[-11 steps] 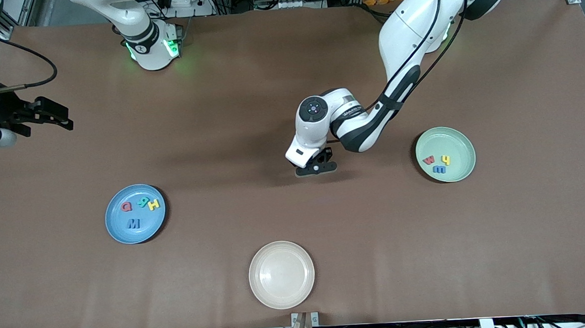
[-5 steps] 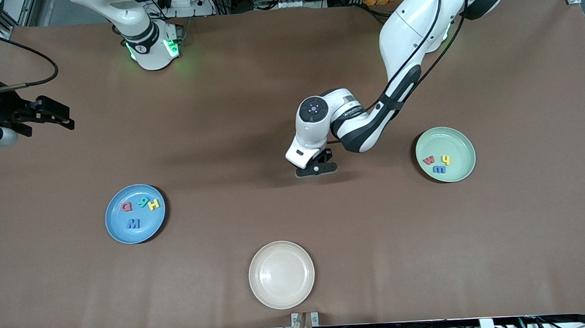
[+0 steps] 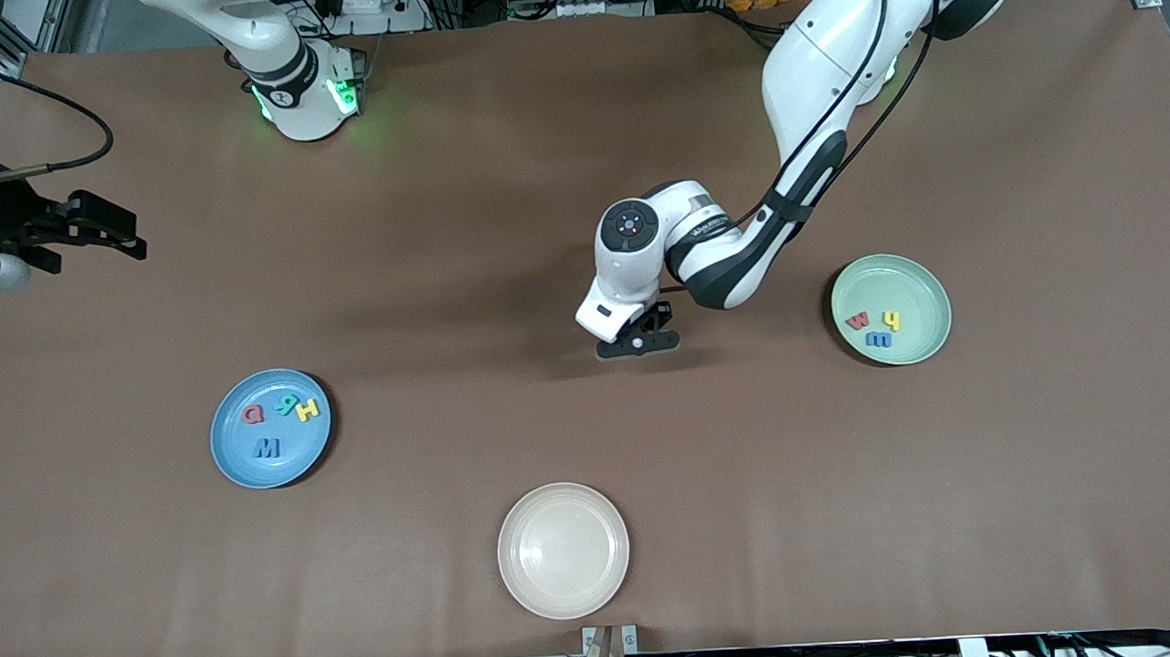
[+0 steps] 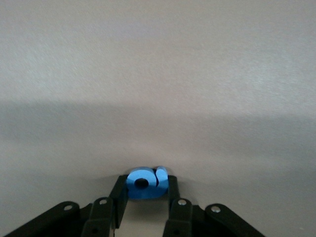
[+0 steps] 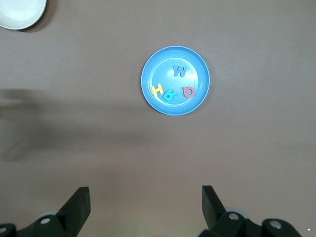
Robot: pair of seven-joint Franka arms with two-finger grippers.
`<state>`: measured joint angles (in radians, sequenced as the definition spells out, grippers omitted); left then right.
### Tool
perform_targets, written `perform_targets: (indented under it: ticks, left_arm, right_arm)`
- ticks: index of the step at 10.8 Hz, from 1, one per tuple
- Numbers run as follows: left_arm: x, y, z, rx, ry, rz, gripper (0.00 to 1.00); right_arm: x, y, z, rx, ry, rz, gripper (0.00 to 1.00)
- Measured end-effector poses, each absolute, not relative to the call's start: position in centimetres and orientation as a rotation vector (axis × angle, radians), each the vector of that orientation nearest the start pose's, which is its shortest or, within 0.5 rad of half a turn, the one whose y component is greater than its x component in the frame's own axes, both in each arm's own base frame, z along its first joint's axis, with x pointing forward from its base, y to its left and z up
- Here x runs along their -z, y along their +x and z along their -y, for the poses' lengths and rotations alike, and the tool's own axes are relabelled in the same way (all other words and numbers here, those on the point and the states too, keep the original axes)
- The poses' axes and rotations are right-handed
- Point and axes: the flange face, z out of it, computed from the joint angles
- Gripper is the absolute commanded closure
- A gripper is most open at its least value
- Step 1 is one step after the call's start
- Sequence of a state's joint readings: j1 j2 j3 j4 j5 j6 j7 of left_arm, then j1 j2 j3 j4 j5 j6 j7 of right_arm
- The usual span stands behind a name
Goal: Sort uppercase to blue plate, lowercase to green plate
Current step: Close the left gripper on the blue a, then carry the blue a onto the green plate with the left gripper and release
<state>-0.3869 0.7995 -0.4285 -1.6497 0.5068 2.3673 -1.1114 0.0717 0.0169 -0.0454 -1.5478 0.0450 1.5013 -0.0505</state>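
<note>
My left gripper [image 3: 636, 345] hangs low over the middle of the table, shut on a small blue rounded lowercase letter [image 4: 148, 192] pinched between its fingertips. The blue plate [image 3: 236, 457] toward the right arm's end holds uppercase letters: red Q [image 3: 252, 415], teal R [image 3: 286, 404], yellow H [image 3: 307, 410] and dark blue M [image 3: 267, 447]. The green plate [image 3: 903, 282] toward the left arm's end holds a red w [image 3: 857, 321], a yellow h [image 3: 891, 320] and a blue letter [image 3: 878, 339]. My right gripper [image 3: 130, 237] waits open and empty at the table's edge.
A cream-white plate [image 3: 563, 550] sits empty near the front edge of the table. The right wrist view looks down on the blue plate [image 5: 197, 74] and a corner of the cream plate [image 5: 19, 10].
The left gripper's fingers have closed in on the blue letter, and the hand has shifted slightly toward the green plate. The right arm has stayed put.
</note>
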Motion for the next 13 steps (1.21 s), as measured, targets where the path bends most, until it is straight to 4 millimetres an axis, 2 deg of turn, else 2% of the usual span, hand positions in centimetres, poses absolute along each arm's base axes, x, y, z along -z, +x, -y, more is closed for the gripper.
perform_targets:
  ticks: [3, 7, 10, 13]
  left_arm:
    - [-18.4, 51.9, 43.6, 0.039, -3.065, -0.073, 1.00]
    - [-20.9, 54.7, 38.0, -0.105, -2.979, -0.327, 1.00]
    - [-22.6, 55.7, 31.2, -0.166, -2.929, -0.494, 1.00]
    - [-23.8, 56.2, 22.1, -0.233, -2.898, -0.627, 1.00]
  right_arm:
    - [-62.0, 55.2, -2.0, -0.097, -3.092, 0.120, 0.00]
    - [-62.0, 55.2, -1.9, -0.097, -3.092, 0.120, 0.00]
    - [-62.0, 55.2, -1.9, -0.104, -3.091, 0.118, 0.00]
    - [-62.0, 55.1, -1.8, -0.109, -3.091, 0.116, 0.00]
